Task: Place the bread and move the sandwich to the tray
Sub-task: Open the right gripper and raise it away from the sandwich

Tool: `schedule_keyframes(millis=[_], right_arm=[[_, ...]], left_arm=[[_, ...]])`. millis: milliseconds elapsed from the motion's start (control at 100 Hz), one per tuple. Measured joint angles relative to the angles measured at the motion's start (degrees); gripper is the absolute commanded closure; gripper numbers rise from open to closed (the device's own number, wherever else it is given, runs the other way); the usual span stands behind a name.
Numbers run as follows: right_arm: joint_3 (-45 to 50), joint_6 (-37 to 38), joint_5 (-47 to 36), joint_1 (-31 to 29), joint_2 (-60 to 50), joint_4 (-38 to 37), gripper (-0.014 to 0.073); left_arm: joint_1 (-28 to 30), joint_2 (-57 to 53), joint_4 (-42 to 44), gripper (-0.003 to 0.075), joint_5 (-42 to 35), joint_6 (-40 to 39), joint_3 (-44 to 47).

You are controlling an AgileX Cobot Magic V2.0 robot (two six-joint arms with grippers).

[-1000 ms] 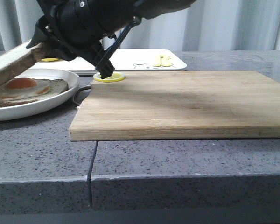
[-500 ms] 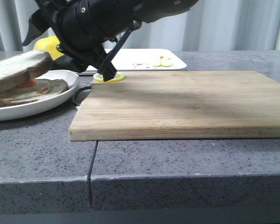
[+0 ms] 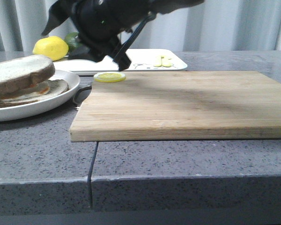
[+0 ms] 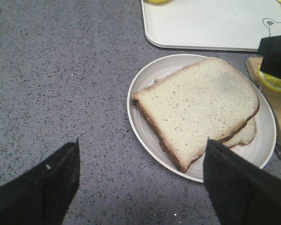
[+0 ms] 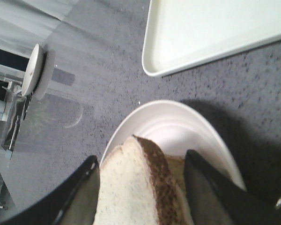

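The bread lies flat on the egg-topped slice on the round white plate at the left; only a strip of egg shows under it. My right gripper hangs open just above and behind the plate, clear of the bread. In the right wrist view the bread shows between its spread fingers. My left gripper is open and empty over bare counter beside the plate; the bread shows right of centre in that view. The white tray stands behind the plate.
A wooden cutting board fills the middle and right, its edge next to the plate. A lemon slice lies at the board's far left corner. A whole lemon sits at the tray's left end. The tray lies close beyond the plate.
The right gripper held the bread tilted over the plate, laid it flat on the egg slice, opened, and lifted up and to the right away from it.
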Motion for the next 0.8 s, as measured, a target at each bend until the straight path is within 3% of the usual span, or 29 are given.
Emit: schedule_keyframes(millis=[200,360,580,800], right_arm=[[0.0,-1.3,0.4,-3.4,-4.9,-1.8,0.0172],[0.0,-1.6,2.0,-6.2,-9.9,-9.7,0.0172],[0.0,3.2,5.8,-10.5,-17.3,-28.1,0.0172],[1.2,15.6,10.0,-14.4,-24.4,-51.1,0.0172]], left_arm=[[0.0,0.0,0.0,0.0207,0.0,0.0,0.0],[0.0,0.0,0.0,0.0207,0.0,0.0,0.0],[0.0,0.0,0.0,0.0207,0.0,0.0,0.0],[0.0,0.0,0.0,0.0207,0.0,0.0,0.0]])
